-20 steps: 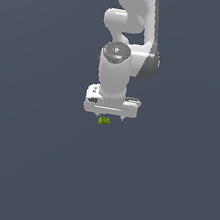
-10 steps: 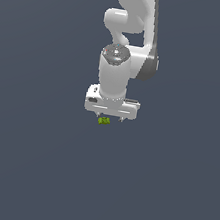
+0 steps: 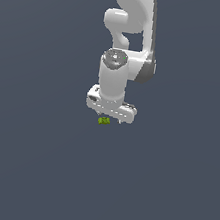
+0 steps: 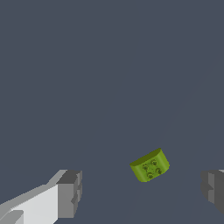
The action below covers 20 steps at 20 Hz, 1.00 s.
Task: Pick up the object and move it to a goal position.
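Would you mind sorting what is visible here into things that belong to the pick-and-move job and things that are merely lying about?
Belongs to the job:
- the yellow-green block, lying between the open fingers, touched by neither
- the gripper, wide open above it

Merely lying about:
- nothing else shows; only the plain grey floor

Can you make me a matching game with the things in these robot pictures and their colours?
Column one:
1. the object
2. the gripper fingertips
3. the arm
4. the floor

Column two:
A. shiny white
B. plain dark blue-grey
C. bright yellow-green
D. grey blocks, standing far apart

Right pairs: 1-C, 2-D, 3-A, 4-B. In the wrist view the object lies between the open fingertips, touching neither.
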Motion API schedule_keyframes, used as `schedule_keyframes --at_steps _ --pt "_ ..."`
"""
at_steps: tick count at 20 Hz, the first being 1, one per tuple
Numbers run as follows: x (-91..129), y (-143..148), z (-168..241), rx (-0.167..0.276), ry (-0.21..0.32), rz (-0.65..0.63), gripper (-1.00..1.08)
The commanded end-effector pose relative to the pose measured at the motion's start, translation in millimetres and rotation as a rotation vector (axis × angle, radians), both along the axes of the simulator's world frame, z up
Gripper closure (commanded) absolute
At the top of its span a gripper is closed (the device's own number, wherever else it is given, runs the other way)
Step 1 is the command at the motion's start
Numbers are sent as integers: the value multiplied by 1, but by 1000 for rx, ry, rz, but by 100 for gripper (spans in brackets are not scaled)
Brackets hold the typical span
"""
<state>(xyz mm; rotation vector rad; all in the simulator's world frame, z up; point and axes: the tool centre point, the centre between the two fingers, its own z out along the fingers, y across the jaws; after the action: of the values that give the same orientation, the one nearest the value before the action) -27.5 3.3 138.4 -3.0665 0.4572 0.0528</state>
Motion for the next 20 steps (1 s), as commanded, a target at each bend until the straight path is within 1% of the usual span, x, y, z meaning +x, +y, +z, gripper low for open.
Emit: schedule_keyframes --at_steps 1,20 --pt "-4 -1 -6 -2 2 -72 -92" --pt "-36 -11 -49 -29 9 -627 -92"
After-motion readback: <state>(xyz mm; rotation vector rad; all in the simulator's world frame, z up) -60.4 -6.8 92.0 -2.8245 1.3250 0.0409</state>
